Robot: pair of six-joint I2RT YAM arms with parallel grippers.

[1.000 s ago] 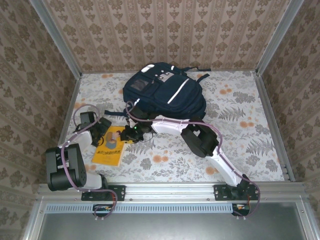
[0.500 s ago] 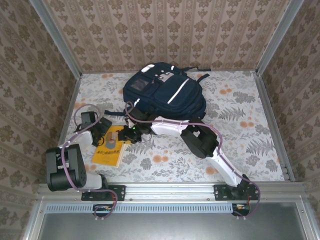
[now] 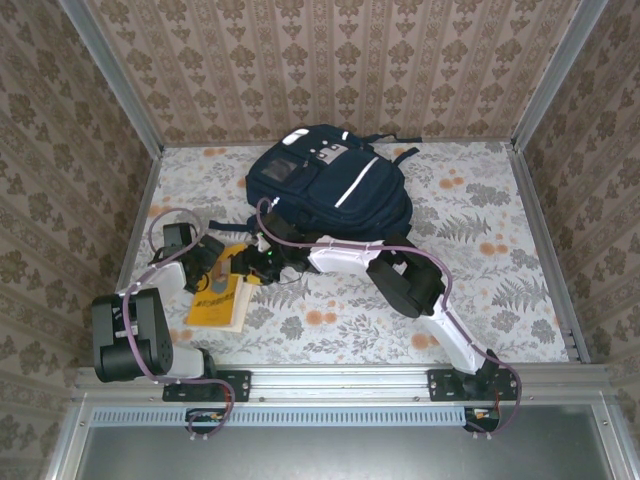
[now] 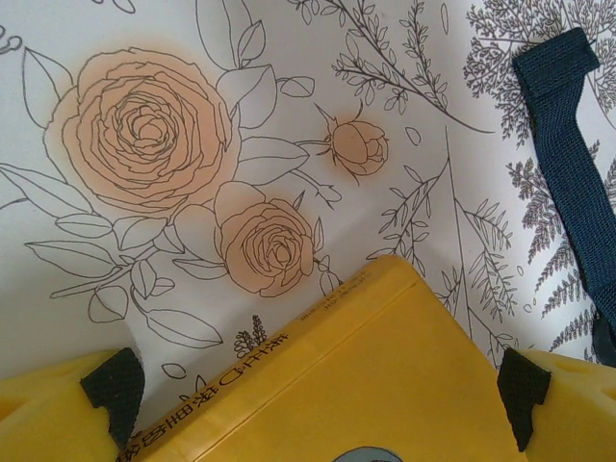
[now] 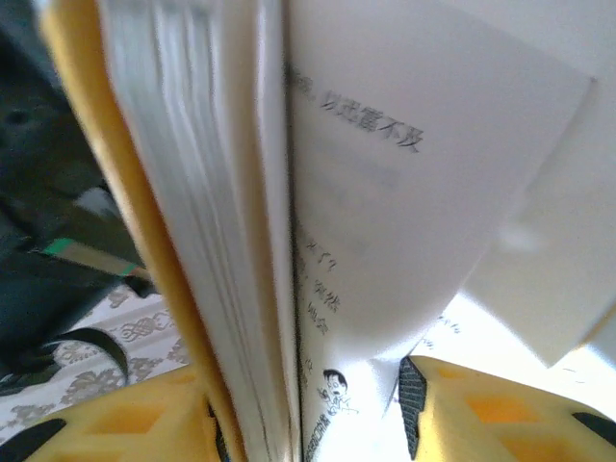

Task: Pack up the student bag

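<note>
The student bag [image 3: 330, 185], a large navy-blue fabric backpack with white reflective stripes, lies at the twelve o'clock end of the flower-printed tablecloth [image 3: 480, 230]; I cannot make out its opening from here. At about seven o'clock from it lies a thick yellow paperback book [image 3: 222, 298], its three o'clock side seemingly raised off the cloth. The right claw [image 3: 258, 262] is part open around its cover and pages, the leaves fanning loose. The left claw [image 3: 207, 262] sits at the book's eleven o'clock corner, fingers spread wide with the spine between them; whether the pads touch it I cannot tell.

To my eye the step is carrying the book to the bag. It wants a bite across the whole block rather than a few leaves, else pages may splay or tear; the left claw could steady the spine. A dark blue webbing strap [image 4: 568, 125] lying close by might snag.
</note>
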